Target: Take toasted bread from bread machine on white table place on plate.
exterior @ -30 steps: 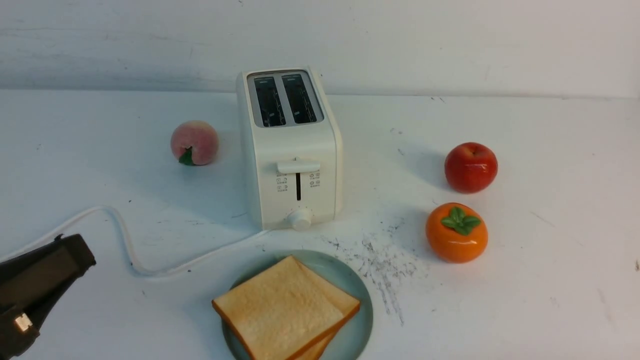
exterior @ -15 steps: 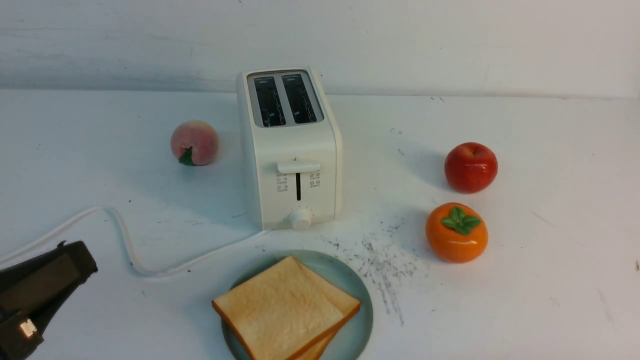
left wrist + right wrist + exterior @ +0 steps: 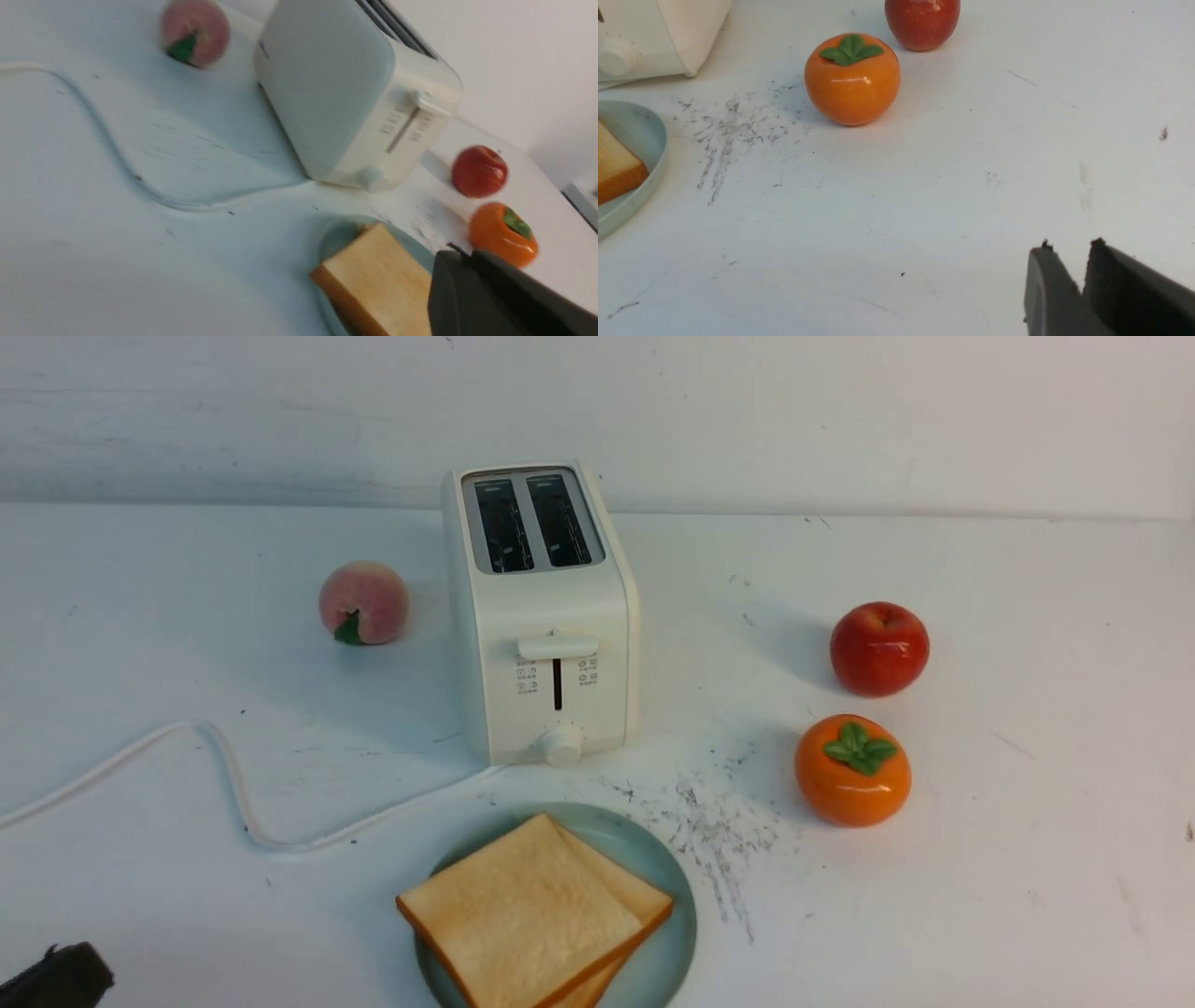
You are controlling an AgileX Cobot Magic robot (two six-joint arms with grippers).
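Note:
The bread machine (image 3: 549, 616) stands at the middle of the white table (image 3: 1027, 803); both its slots look empty. Two slices of toasted bread (image 3: 523, 915) lie stacked on the blue-green plate (image 3: 670, 887) in front of it. Only a black tip of my left gripper (image 3: 58, 978) shows at the front view's lower left corner, well left of the plate. In the left wrist view my left gripper (image 3: 463, 252) is shut and empty, with toast (image 3: 378, 275), plate (image 3: 337, 233) and toaster (image 3: 336, 93) beyond. My right gripper (image 3: 1071, 245) is partly open and empty above bare table, right of the plate (image 3: 642, 133).
A peach (image 3: 363, 602) lies left of the toaster. A red apple (image 3: 879, 647) and an orange persimmon (image 3: 852, 770) sit to the right. The white cord (image 3: 233, 784) loops from the toaster across the table's left front. Black scuffs (image 3: 719, 831) mark the table beside the plate.
My left gripper has drawn back toward the lower left corner of the front view, nearly out of it. The toast, plate and toaster have not moved.

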